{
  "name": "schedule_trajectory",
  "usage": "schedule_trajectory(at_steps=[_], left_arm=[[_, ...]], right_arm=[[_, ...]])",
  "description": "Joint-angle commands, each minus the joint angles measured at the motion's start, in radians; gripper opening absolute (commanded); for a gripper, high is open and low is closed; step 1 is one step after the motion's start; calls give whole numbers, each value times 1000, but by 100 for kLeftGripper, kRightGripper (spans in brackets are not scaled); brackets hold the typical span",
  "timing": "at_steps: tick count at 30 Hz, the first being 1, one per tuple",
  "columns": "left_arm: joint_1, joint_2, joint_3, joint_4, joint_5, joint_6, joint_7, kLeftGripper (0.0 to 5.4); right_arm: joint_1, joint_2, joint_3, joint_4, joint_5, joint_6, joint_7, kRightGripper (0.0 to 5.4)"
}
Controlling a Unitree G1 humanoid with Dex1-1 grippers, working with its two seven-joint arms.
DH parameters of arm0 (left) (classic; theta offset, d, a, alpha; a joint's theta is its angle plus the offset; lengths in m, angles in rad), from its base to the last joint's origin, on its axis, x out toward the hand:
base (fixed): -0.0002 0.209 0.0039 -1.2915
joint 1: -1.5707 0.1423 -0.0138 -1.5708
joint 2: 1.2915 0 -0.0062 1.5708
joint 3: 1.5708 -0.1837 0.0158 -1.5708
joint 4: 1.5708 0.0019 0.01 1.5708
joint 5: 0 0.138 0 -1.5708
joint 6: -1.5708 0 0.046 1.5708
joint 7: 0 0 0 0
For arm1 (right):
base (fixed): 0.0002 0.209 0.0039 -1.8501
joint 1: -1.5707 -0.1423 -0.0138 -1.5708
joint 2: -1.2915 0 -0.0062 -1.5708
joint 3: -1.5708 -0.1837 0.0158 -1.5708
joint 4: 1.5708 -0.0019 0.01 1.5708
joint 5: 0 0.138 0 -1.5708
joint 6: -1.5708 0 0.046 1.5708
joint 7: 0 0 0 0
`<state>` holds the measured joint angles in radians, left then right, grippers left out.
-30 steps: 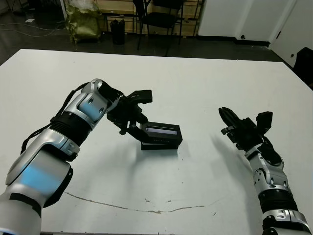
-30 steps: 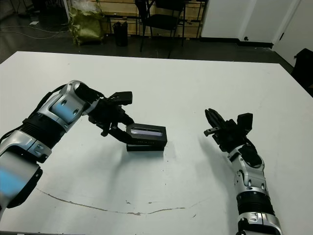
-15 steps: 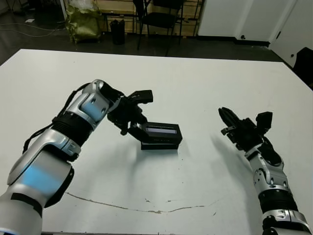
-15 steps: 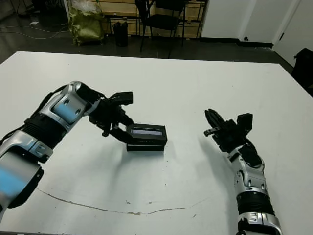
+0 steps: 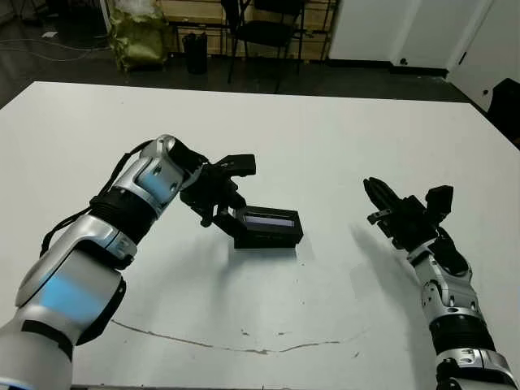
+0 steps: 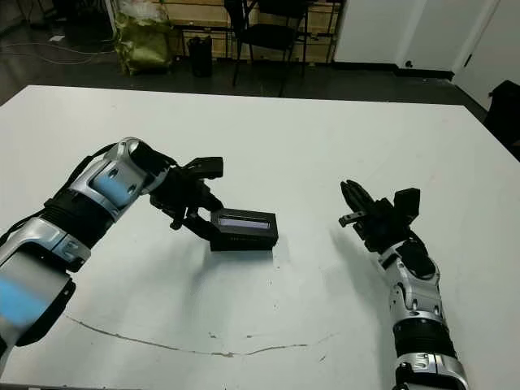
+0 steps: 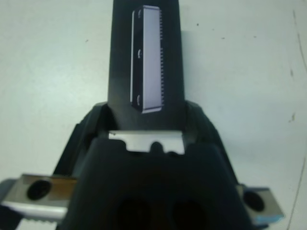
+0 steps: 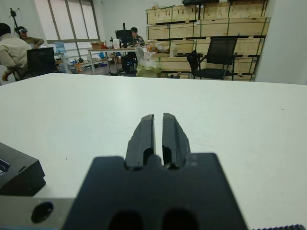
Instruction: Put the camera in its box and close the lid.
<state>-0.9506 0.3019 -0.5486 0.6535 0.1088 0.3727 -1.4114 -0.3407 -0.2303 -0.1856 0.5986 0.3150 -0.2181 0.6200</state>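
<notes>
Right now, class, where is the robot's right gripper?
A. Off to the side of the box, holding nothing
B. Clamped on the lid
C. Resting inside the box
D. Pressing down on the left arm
A: the right gripper sits well clear of the box, its fingers close together with nothing between them, while the left gripper is at the lid.

The lid point(image 5: 268, 218), flat and black with a long pale grey-blue panel facing up, lies on the black box point(image 5: 265, 239) near the middle of the tabletop, its left end raised a little. The box sits flat beneath it. The camera cannot be seen.
</notes>
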Motion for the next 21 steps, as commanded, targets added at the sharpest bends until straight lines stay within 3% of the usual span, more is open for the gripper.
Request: schedule_trajectory(at_steps=[1,7,16,21], left_arm=[[7,1,-15,8,27,-28,3,242],[9,3,-17,9,24,17,-13,242],[28,11,-31,26,52,-58,5,242],[28,18,-33,41,57,-39,2,242]], right_arm=[[14,-1,0,-4,-8,8,-10,0],[14,0,-2,3,-1,-4,0,0],[19,-1,-1,-5,-9,5,-13,0],[25,-2,4,-14,-20,-9,-21,0]])
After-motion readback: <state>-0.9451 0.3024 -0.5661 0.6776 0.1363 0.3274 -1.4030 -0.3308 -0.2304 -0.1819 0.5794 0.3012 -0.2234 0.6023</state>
